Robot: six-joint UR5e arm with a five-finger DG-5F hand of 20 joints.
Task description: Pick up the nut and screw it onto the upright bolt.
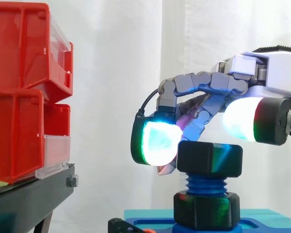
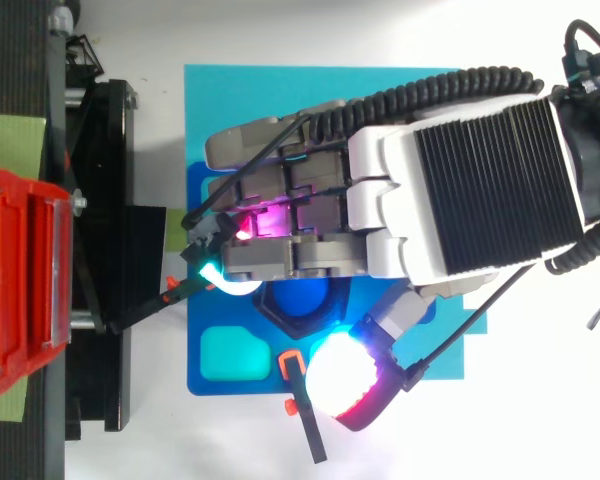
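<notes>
Okay, hand (image 1: pixel 203 82) is draped over the top nut (image 1: pixel 211 159), which sits on the bolt (image 1: pixel 206 184) threads above a lower nut (image 1: pixel 206 209); I can't tell if it's gripping.

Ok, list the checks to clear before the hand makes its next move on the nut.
1. The bolt stands upright in the blue base: ok.
2. The nut sits on the bolt's top, thread bare below it: ok.
3. The nut looks level, not cocked: ok.
4. The hand is over the nut: ok.
5. A firm grip on the nut: cannot tell.
6. The red bins are well clear of the hand: ok.
</notes>
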